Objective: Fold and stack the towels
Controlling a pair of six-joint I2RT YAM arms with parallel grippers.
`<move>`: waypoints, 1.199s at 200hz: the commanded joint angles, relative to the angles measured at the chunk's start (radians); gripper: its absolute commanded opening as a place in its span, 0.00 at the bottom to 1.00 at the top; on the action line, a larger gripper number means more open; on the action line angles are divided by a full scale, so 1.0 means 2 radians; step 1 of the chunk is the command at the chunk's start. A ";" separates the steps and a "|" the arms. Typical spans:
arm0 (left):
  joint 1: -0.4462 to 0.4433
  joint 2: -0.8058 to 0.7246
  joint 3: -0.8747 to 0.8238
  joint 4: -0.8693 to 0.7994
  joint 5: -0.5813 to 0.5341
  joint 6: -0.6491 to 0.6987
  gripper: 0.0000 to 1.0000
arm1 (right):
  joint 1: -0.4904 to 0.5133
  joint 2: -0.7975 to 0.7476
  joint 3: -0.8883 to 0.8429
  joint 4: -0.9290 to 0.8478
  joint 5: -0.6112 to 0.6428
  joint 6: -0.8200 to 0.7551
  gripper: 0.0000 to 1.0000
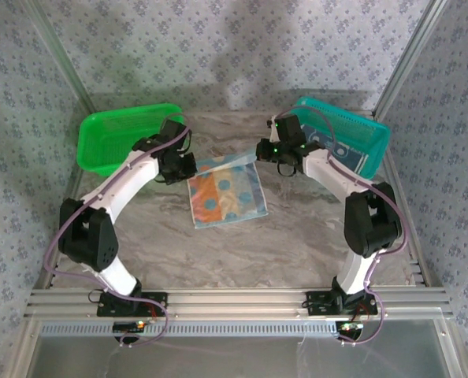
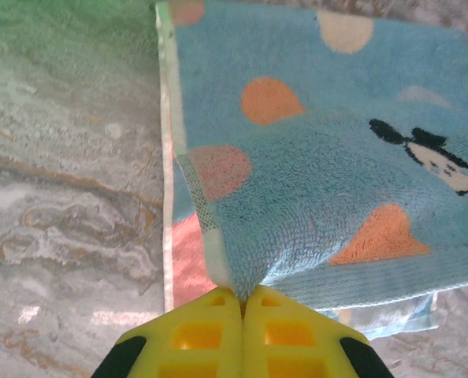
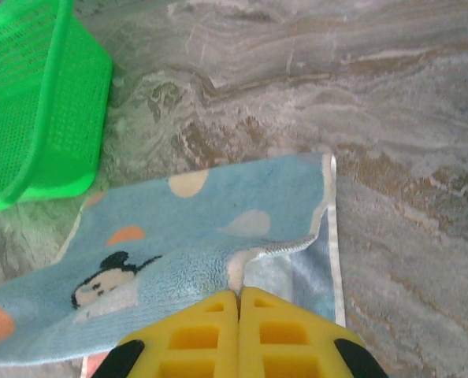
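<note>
**A:** Where is the towel (image 1: 226,190)?

**B:** On the worktop (image 1: 242,252), between the green basket (image 1: 112,146) and the teal basket (image 1: 364,126). Its 2 far corners are raised. The left end effector (image 2: 242,303) has its tips pressed together on 1 corner, and the right end effector (image 3: 238,303) is pinching the other.

**A:** How will it handle?

**B:** I'd judge it light, thin and limp, since it sags between the 2 grips. Corners at the hem are the right hold. Uneven arm travel would probably skew the fold.

**A:** What do the views add to each other?

**B:** From above, the arms cover both grip points. The wrist views show cloth bunched into the yellow tips, with a lower layer flat beneath. The top view gives both baskets' layout and what look like other towels (image 1: 335,150) in the teal one.
</note>
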 commanded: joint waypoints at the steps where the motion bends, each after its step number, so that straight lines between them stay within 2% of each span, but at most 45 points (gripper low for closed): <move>1: -0.009 -0.024 -0.019 0.007 -0.005 -0.013 0.00 | 0.007 -0.026 -0.028 -0.003 -0.006 -0.008 0.00; 42: -0.017 -0.045 -0.061 0.014 -0.003 -0.026 0.00 | 0.018 -0.052 -0.077 -0.007 -0.006 -0.011 0.00; 131: -0.067 -0.077 -0.157 0.047 0.000 -0.085 0.00 | 0.038 -0.082 -0.180 -0.006 -0.005 -0.001 0.00; 181: -0.096 -0.068 -0.199 0.080 0.001 -0.113 0.00 | 0.042 -0.073 -0.215 0.005 -0.001 -0.001 0.00; 240: -0.113 -0.066 -0.214 0.081 -0.007 -0.124 0.00 | 0.045 -0.068 -0.235 0.006 0.001 -0.004 0.00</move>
